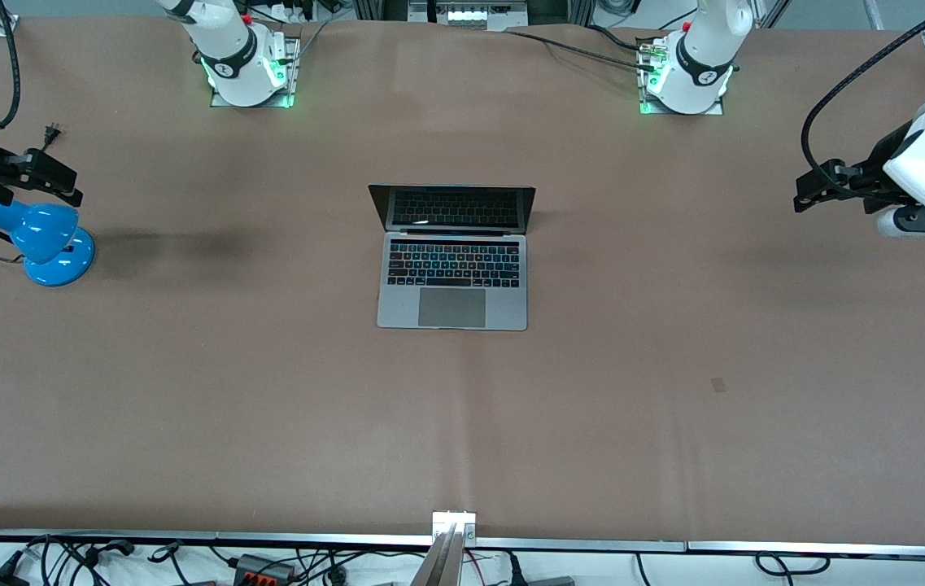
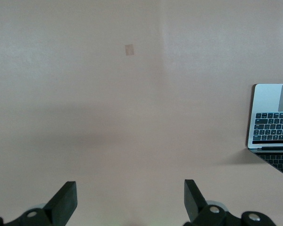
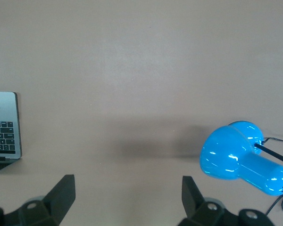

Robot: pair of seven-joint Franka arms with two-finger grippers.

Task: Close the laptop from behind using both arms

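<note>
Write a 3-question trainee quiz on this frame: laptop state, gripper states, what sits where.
1. True or false: the laptop is already shut.
2. Multiple choice: the left gripper is A) shut on the lid, B) open over bare table, C) resting on the keyboard.
3. Fill in: the blue desk lamp stands toward the ____ arm's end of the table.

Key
1. False. The lid is up and the keyboard shows.
2. B. Its fingers stand wide apart, off toward the left arm's end, clear of the laptop. The right gripper is open too, over the table beside the lamp.
3. Right.
</note>
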